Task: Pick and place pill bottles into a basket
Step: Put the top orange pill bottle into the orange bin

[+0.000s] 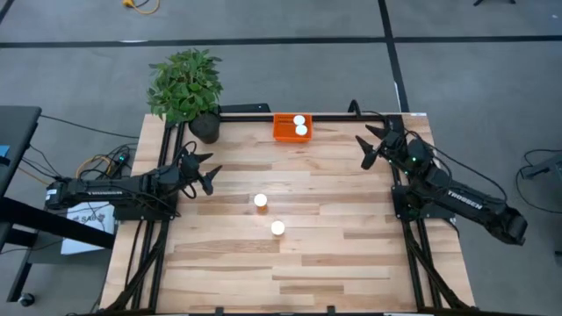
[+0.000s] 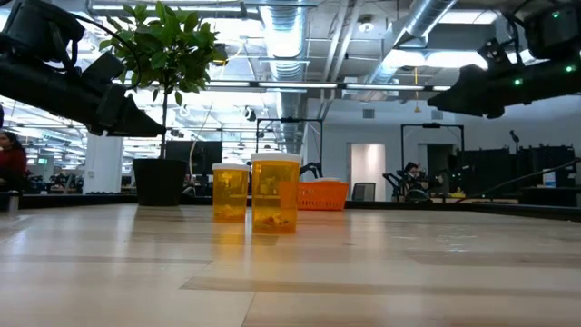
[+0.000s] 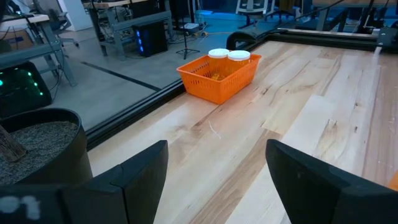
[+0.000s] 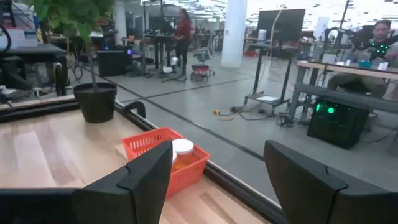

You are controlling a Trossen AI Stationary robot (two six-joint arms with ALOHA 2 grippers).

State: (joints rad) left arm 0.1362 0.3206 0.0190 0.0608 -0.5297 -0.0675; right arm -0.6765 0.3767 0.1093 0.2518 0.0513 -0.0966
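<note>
Both grippers, left (image 1: 208, 172) and right (image 1: 368, 149), hang spread and empty; you've two pill bottles (image 1: 300, 125) in the orange basket (image 1: 283, 132) at top centre, two (image 1: 269, 214) mid-table.

In the right wrist view, the right tool's finger (image 4: 149, 180) hides part of the basket (image 4: 155, 149).

I see a pale wooden tabletop (image 1: 351, 254). Two pill bottles (image 1: 261, 201) (image 1: 277, 228) stand near its middle (close together, not touching). At the far edge sits the orange basket (image 1: 283, 132), and a potted plant (image 1: 186, 86) stands at the far left corner.
</note>
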